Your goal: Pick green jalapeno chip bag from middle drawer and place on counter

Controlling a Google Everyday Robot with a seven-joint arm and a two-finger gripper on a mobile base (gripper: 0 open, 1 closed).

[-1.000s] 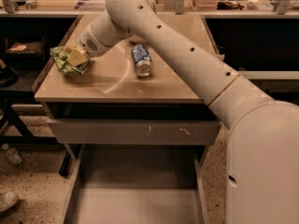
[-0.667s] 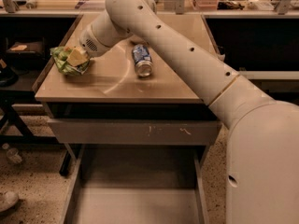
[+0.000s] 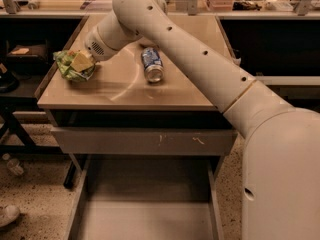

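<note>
The green jalapeno chip bag [image 3: 67,66] is still at my opening gripper, just above the left part of the counter [image 3: 165,91], near its left edge. My gripper [image 3: 81,62] is at the bag, over its right side, with a tan finger pad against it. The arm reaches across the counter from the lower right. The middle drawer [image 3: 145,206] is pulled open below the counter, showing its plain grey floor with nothing on it.
A blue-and-white can [image 3: 152,64] lies on its side at the counter's middle. A shut grey drawer front [image 3: 145,141] with scratch marks sits just under the counter. Dark shelving and a stool stand to the left; benches run along the back.
</note>
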